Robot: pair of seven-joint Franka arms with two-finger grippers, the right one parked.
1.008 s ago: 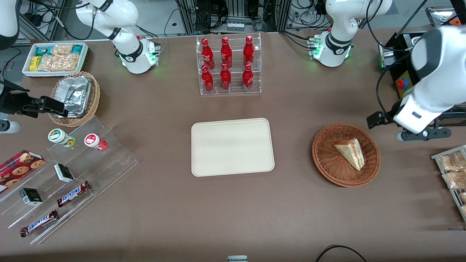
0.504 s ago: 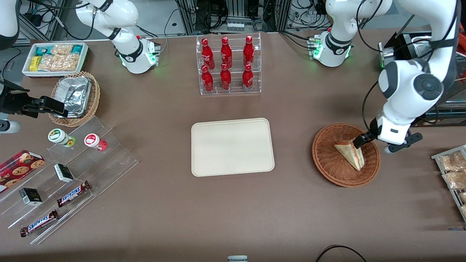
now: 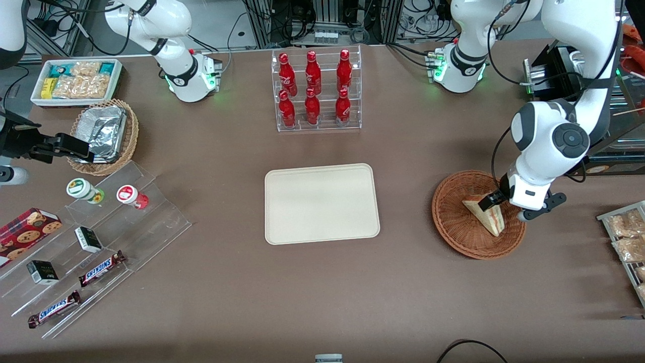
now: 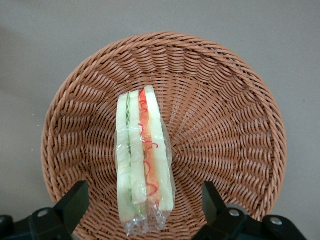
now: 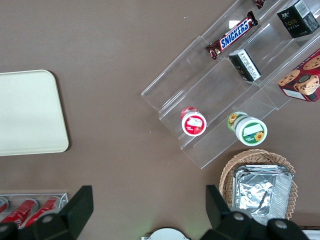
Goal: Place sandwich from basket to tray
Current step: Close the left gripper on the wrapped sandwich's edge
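Front view. Sandwich [image 3: 485,215]: triangular wedge, pale bread, red and green filling along the cut edge, lying in the reddish-brown wicker basket [image 3: 456,224] toward the working arm's end of the worktop [image 3: 322,292]. End effector [image 3: 496,200]: low over the basket, above the sandwich's end farther from the camera; one dark fingertip shows at the bread. Tray [image 3: 321,203]: cream-beige, rounded corners, low rim, lying flat at mid-worktop, well apart from the basket. Clear rack of red bottles [image 3: 315,91]: farther from the camera than the tray. Toward the parked arm's end: white bin of snack packets [image 3: 76,80], tan wicker basket with a foil container [image 3: 105,135], clear stepped display [image 3: 95,247] carrying two Snickers bars, small dark boxes, two lidded cups and a cookie box.

Left wrist view. Sandwich [image 4: 142,160]: wrapped in clear film, standing on edge in the basket [image 4: 235,130], its cut face with green and red layers turned to the camera. End effector [image 4: 142,202]: released, the two dark fingers [image 4: 75,202] spread wide, one on each side of the sandwich and not touching it.

Right wrist view. Tray [image 5: 30,112] corner, stepped display [image 5: 240,85], and foil container in the tan basket [image 5: 262,187] all rest on the worktop.
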